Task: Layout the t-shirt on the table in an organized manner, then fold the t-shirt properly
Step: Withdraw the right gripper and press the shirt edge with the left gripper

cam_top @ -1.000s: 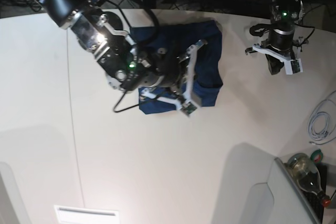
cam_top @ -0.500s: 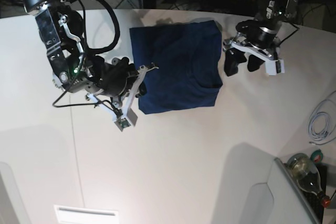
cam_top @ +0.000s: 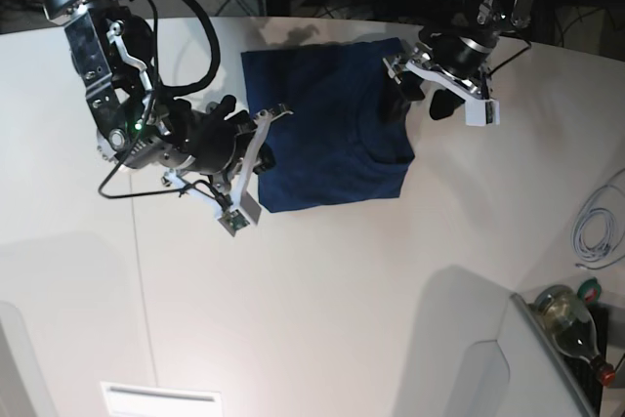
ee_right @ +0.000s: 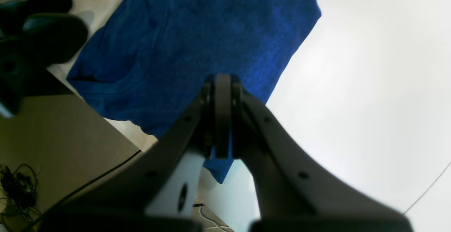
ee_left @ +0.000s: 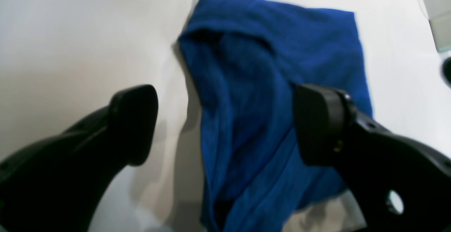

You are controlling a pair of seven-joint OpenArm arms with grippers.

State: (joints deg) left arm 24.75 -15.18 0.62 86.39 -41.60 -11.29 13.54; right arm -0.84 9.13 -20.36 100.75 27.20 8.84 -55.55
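Navy-blue fabric of the t-shirt is lying folded into a rough rectangle on the white table, toward its far edge. Left gripper is hovering over the shirt's right edge with its fingers spread wide, one above bare tabletop and one above the cloth, grasping nothing. Right gripper is sitting at the shirt's left edge with its fingers clenched together; whether they are pinching fabric is not clear. A bottle is standing well apart at the lower right.

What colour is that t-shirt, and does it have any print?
Plain dark blue t-shirt, no print; clearest in the base view.
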